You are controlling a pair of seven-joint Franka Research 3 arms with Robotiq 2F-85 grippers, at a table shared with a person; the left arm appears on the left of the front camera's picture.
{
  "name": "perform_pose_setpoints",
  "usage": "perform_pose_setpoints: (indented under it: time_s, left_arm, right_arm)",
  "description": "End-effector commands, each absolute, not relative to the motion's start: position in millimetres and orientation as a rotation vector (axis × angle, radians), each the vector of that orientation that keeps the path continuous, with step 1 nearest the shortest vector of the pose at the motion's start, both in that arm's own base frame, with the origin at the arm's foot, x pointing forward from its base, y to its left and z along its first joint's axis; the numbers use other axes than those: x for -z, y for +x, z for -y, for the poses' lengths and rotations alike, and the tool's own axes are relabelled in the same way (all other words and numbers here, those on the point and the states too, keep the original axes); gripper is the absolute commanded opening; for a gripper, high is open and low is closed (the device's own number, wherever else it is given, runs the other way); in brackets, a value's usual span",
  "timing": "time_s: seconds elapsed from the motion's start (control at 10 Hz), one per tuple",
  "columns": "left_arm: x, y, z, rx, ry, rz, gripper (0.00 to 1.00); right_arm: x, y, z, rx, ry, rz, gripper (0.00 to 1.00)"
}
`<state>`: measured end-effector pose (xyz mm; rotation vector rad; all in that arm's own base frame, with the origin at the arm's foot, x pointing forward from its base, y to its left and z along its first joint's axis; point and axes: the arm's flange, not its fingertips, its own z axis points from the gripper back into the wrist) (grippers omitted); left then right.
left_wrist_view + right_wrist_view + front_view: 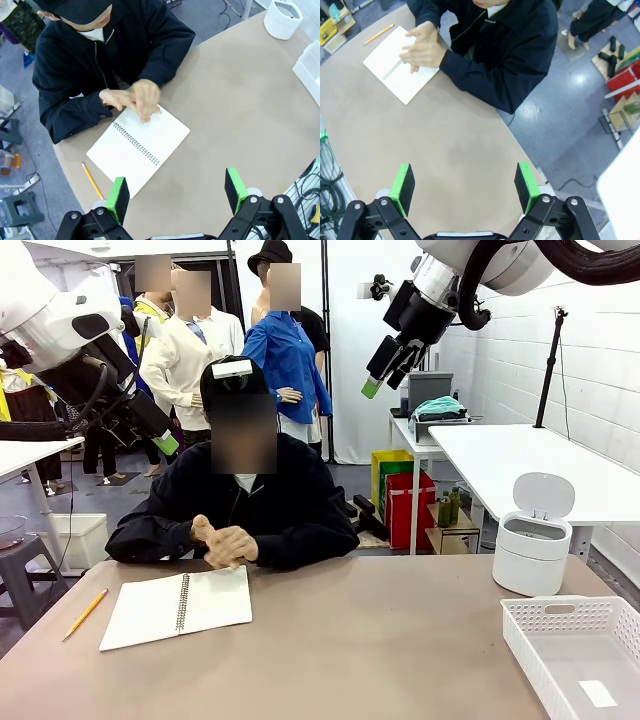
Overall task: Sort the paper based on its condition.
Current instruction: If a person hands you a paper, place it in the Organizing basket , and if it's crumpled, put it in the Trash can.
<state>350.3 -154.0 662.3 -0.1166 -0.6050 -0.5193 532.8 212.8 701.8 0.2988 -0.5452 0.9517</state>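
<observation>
The paper is out of view as loose sheets or wads. A person sits at the far side with both hands [225, 543] pressed together over an open spiral-bound notebook [180, 605], which also lies below my left gripper [177, 192] as the white notebook [137, 147]. That gripper is open and empty, high above the table. In the front view the left gripper [160, 437] hangs at the upper left. My right gripper [465, 187] is open too, high over bare table; the front view has it [377, 380] at the upper right.
A yellow pencil [85, 613] lies left of the notebook. A white lidded bin [535, 535] stands at the right edge of the table, its lid up. In front of it sits a white plastic basket [580, 650] holding a small label [597, 693].
</observation>
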Motion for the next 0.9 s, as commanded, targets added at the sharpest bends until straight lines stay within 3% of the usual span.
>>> perform_pose_setpoints:
  time_s: [0.0, 0.8]
  left_arm:
    - [-662.9, 350.1, 152.5, 0.52, -0.107, 0.608, 1.0]
    - [-662.9, 350.1, 152.5, 0.52, -0.107, 0.608, 1.0]
  right_arm:
    - [-701.9, 532.7, -212.6, -0.95, 0.297, 0.545, 1.0]
    - [-701.9, 532.7, -212.6, -0.95, 0.297, 0.545, 1.0]
